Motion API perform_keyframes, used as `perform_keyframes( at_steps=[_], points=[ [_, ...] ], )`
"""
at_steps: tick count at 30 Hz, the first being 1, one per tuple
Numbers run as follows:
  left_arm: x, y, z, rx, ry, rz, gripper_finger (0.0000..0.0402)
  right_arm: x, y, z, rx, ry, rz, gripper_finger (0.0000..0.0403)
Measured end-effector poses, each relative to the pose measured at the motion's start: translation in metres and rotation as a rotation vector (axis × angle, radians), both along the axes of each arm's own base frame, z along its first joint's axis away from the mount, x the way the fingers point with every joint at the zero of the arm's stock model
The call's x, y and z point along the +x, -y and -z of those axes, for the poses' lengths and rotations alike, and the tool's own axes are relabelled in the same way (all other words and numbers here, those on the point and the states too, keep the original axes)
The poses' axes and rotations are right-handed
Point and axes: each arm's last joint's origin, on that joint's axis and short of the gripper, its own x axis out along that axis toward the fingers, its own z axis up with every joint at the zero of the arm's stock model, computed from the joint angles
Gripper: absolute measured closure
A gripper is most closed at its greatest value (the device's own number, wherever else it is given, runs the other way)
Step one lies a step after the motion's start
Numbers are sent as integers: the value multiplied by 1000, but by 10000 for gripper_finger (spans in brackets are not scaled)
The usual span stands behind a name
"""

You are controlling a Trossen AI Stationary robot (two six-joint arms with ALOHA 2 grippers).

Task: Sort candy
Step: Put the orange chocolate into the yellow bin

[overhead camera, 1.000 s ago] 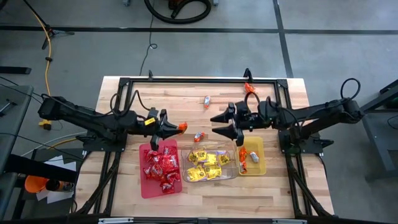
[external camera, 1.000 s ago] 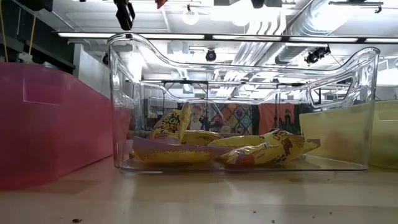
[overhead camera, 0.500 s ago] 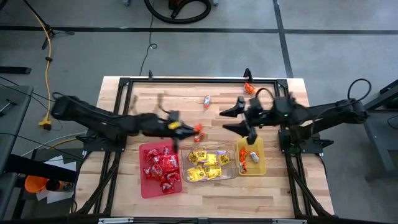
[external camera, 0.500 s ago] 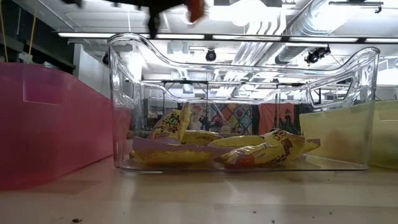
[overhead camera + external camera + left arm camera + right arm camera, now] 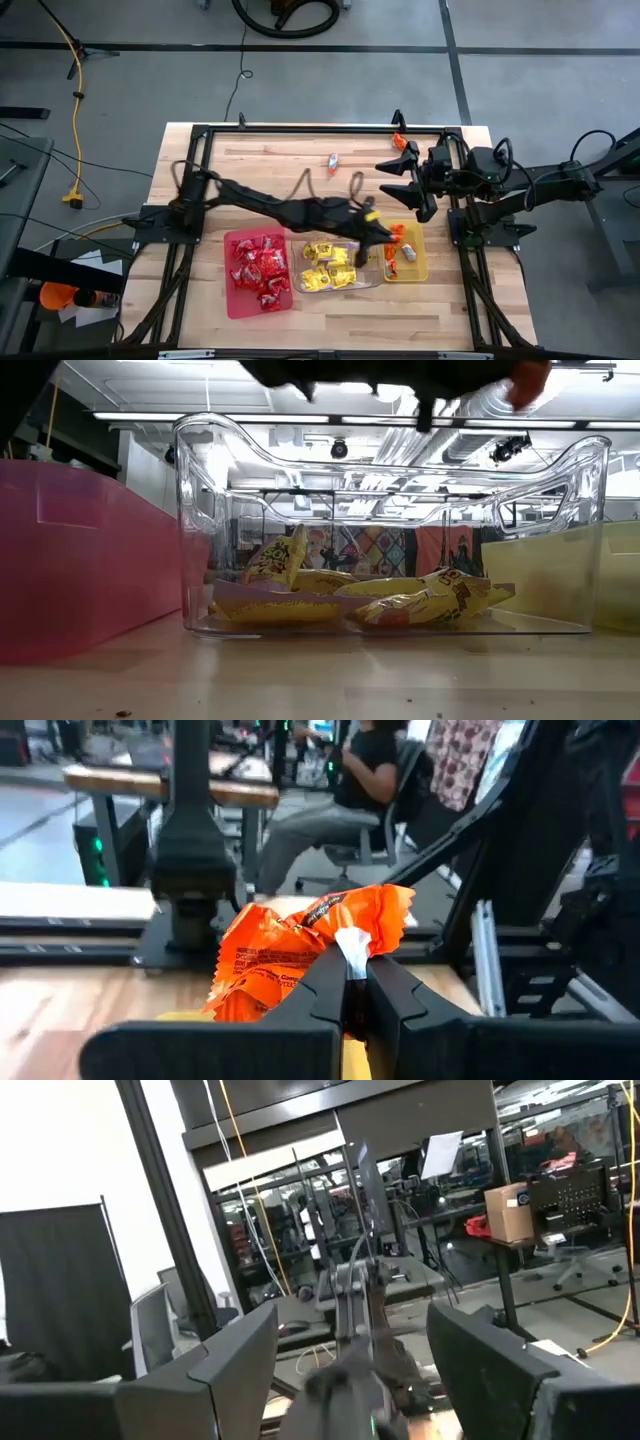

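Note:
My left gripper (image 5: 388,235) reaches across the table, shut on an orange candy packet (image 5: 397,231) above the far-left part of the yellow tray (image 5: 416,262). The same packet (image 5: 528,382) shows high in the low view. Orange candy (image 5: 392,257) lies in the yellow tray, yellow candy (image 5: 330,265) in the clear tray (image 5: 297,283), and red candy (image 5: 260,268) in the red tray (image 5: 235,303). Two loose candies (image 5: 332,161) (image 5: 400,143) rest on the wood farther back. My right gripper (image 5: 405,185) hangs open over the far right of the table, with nothing in it. My left gripper pinches the orange packet by its pale crimped end (image 5: 350,942) between its two fingers. The fingers (image 5: 395,1005) come nearly level from the table's left. The packet juts out ahead of the fingertips, lifted clear of the tray below.
A black metal frame (image 5: 300,128) runs around the tabletop. The three trays stand side by side near the front edge. A person (image 5: 365,770) sits on a chair in the room beyond the table.
My left gripper has swept toward the table's right edge, carrying the orange packet from over the red tray's far edge, across the clear tray, to above the yellow tray. It has stayed shut on the packet. My right gripper has drawn back toward the right edge, rising a little.

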Motion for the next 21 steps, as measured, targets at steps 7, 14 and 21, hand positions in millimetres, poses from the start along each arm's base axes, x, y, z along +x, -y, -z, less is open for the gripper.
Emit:
perform_keyframes(
  at_steps=[7,14,21],
  points=[
    [33,3,31,5,-88,-2,398,1,0,3,-4,-32,0,151],
    [34,3,41,14,-152,-7,339,1,0,4,-5,-39,-1,151],
    [34,3,41,-30,-166,-16,241,1,0,4,-20,-39,1,151]
  ],
)
